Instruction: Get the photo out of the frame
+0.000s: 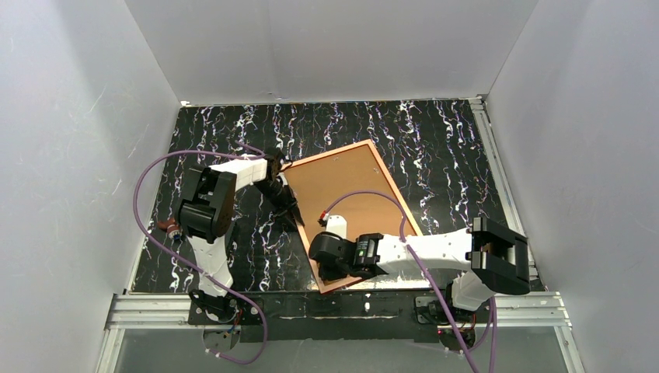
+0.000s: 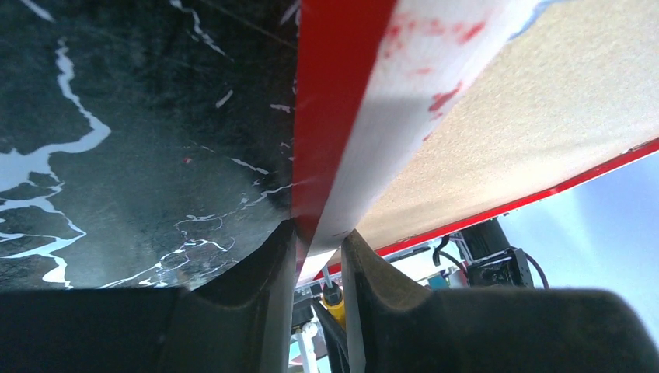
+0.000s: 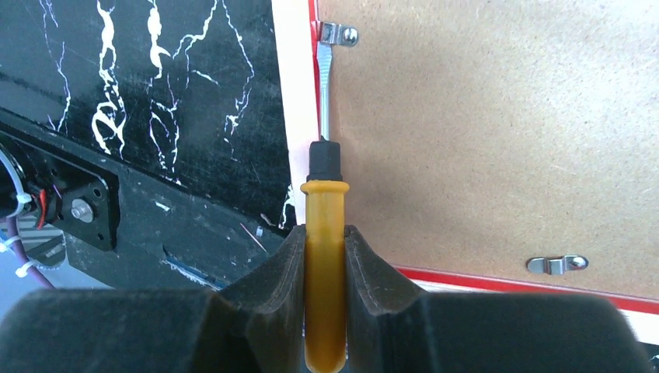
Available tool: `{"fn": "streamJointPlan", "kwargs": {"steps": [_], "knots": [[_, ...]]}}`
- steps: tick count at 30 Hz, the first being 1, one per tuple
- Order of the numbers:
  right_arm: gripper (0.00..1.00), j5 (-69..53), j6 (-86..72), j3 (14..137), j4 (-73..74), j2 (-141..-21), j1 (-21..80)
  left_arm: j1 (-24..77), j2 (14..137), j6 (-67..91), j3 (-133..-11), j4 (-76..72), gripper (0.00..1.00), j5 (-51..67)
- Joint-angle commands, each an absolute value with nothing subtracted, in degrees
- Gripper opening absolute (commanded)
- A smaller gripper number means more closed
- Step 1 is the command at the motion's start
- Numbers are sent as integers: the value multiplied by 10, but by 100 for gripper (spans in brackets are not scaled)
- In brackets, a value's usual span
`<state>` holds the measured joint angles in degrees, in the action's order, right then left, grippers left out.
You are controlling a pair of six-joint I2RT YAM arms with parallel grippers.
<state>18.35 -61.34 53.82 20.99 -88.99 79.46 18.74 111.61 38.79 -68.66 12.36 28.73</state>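
Note:
The frame (image 1: pixel 392 190) lies face down and askew in the middle of the table, its orange-pink rim around a brown board back (image 1: pixel 350 194). The photo's printed side is hidden. My left gripper (image 1: pixel 294 211) is shut on the frame's left edge, and the red rim (image 2: pixel 334 93) runs between its fingers (image 2: pixel 268 272). My right gripper (image 1: pixel 332 233) is over the frame's near corner, shut on a yellow-handled screwdriver (image 3: pixel 324 225). The steel tip of the screwdriver reaches a metal clip (image 3: pixel 338 34) at the edge of the board (image 3: pixel 482 140).
A second metal clip (image 3: pixel 556 264) sits on the board near the red rim (image 3: pixel 505 282). A small brownish object (image 1: pixel 167 227) lies at the table's left edge. White walls close in three sides, and an aluminium rail (image 1: pixel 155 307) runs along the near edge.

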Motion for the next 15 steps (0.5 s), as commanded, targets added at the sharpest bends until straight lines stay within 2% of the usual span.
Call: {"fn": "streamJointPlan", "kwargs": {"steps": [1,8,15], "knots": [[1,273,-608,547,139,-887,764,192,1128,420,-653,177,0,310],[1,238,-612,505,42,-858,720,192,1126,422,-651,173,0,314],[1,226,-598,529,70,-832,699,190,1125,418,-656,179,0,310]]}}
